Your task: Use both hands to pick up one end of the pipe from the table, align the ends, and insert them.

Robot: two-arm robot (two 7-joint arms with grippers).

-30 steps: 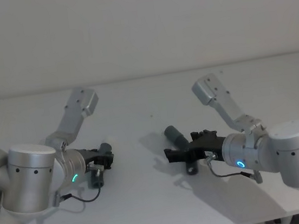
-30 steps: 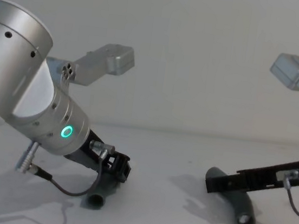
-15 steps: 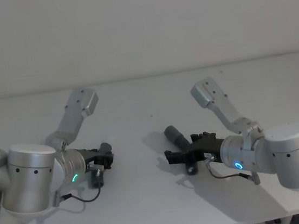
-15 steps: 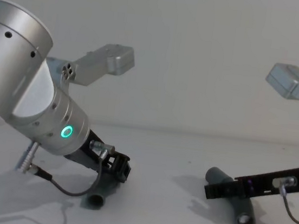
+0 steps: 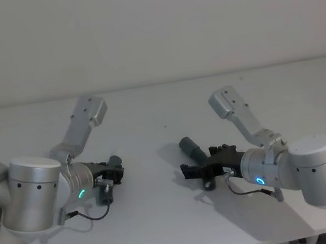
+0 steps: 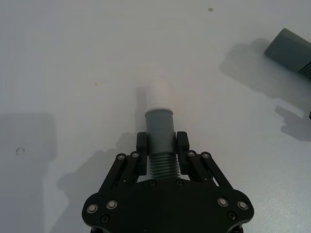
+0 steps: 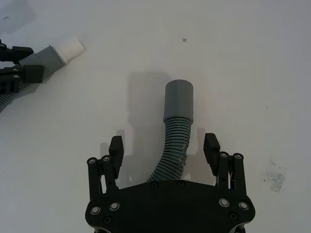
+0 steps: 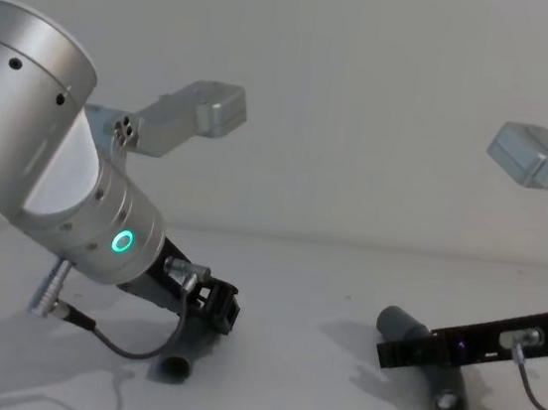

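Note:
On the white table (image 5: 150, 117) lie two ribbed dark-grey pipe pieces. My left gripper (image 6: 162, 144) is shut on the one whose grey cuff ends in a narrower white tip (image 6: 158, 94). In the head view this gripper (image 5: 113, 173) is low at the left, and the piece's other end (image 8: 174, 365) touches the table. My right gripper (image 7: 163, 142) is open and low, with a finger on each side of the second piece's ribbed part (image 7: 176, 143). That piece's wider hollow cuff (image 7: 178, 99) points forward, away from the gripper, and its other end (image 8: 445, 398) rests on the table.
The white-tipped end (image 7: 72, 47) and the wider cuff (image 6: 289, 48) lie apart with bare table between them. A plain pale wall stands behind the table. A black cable (image 8: 126, 347) loops under my left wrist.
My right gripper has sunk closer to the table around the second pipe piece. The left arm and its piece have not moved.

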